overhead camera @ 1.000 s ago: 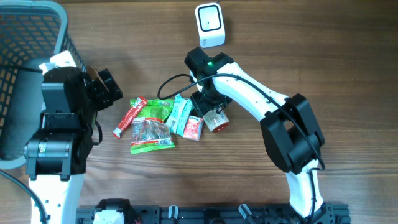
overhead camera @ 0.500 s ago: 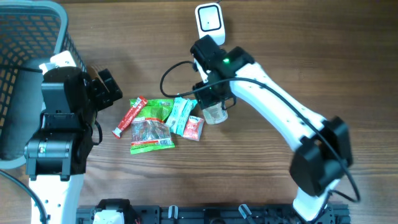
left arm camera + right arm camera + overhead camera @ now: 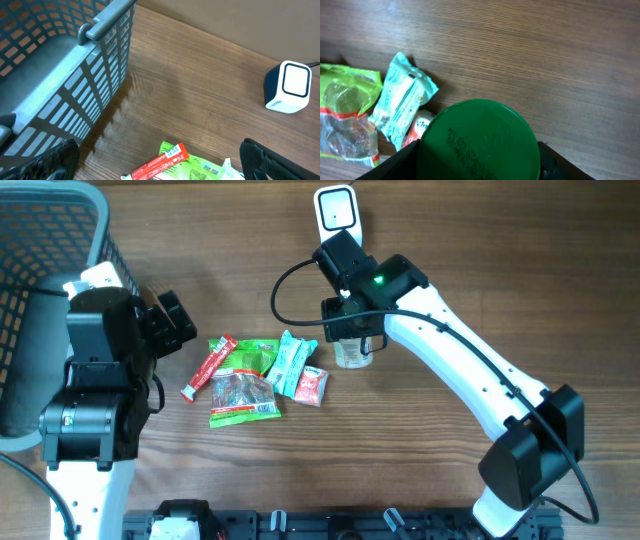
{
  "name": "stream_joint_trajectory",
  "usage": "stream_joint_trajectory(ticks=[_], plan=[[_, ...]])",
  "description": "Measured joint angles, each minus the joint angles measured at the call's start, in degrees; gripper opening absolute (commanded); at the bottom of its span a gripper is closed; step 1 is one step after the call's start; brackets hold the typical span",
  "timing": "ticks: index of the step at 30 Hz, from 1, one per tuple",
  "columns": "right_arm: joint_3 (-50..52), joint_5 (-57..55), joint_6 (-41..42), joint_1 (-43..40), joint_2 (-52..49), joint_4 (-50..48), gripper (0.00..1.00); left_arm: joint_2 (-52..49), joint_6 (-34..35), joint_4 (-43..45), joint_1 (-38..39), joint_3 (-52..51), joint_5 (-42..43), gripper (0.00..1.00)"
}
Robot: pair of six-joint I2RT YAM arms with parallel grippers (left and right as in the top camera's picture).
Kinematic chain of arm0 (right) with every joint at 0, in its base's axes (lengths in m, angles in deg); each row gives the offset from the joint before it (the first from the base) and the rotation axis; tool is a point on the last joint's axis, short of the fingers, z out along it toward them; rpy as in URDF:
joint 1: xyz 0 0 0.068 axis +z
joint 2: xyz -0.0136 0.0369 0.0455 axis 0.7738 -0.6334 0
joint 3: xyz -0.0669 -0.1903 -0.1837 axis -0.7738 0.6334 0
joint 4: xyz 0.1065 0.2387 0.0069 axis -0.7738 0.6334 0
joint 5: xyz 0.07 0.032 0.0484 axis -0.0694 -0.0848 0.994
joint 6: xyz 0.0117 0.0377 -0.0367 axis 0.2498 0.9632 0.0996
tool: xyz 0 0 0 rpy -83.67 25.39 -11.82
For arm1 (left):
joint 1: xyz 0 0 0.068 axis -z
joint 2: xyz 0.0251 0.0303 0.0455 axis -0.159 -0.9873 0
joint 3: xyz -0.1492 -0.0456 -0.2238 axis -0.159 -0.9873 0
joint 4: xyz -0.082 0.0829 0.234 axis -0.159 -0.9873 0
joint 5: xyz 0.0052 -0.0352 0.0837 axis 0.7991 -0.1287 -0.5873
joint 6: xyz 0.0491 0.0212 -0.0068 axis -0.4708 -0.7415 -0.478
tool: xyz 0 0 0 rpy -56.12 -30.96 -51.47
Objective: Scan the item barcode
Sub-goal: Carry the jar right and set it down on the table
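Right gripper point(image 3: 352, 338): we record it clamped across a green-lidded tub point(image 3: 478, 140), one finger on either side of the lid. The tub clears the table point(image 3: 520, 250).
Scanner point(image 3: 337, 218): just beyond this gripper, not touching it.
Teal packet point(image 3: 402, 97): near its left, lying flat.
Other snack packets point(image 3: 243, 385): either side of the teal one, heaped together.
Left gripper point(image 3: 172, 320): spread wide, holding nothing.
Basket point(image 3: 75, 85): close on its left.

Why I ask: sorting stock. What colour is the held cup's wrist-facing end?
Green round plastic cup end, clearest in right wrist view.
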Motion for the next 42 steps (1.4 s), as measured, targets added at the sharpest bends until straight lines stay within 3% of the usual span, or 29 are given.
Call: stream_joint_trajectory(ticks=[5,15,21,25,33,40,42], plan=[[0.11,-2.14,2.16,0.00,2.62,1.70,0.52,0.00,0.00,0.00,0.00,0.00,0.02,1.00],[6.58,-7.50,4.33,0.00,22.29,4.72,0.51,0.00,0.00,0.00,0.00,0.00,0.00,1.00],[25.64,-9.25,5.75,0.00,39.58,-9.70,0.46,0.00,0.00,-0.02,0.00,0.00,0.02,1.00],[38.62,-9.77,5.01,0.00,44.85,-22.93,0.45,0.00,0.00,-0.04,0.00,0.00,0.02,1.00],[57.72,-10.54,0.31,0.00,39.41,-51.95,0.44,0.00,0.00,-0.02,0.00,0.00,0.02,1.00],[59.34,-13.27,-1.03,0.00,28.94,-61.09,0.45,0.00,0.02,-0.02,0.00,0.00,0.00,1.00],[59.36,-13.44,-0.96,0.00,26.16,-61.77,0.51,0.02,0.00,-0.04,0.00,0.00,0.02,1.00]])
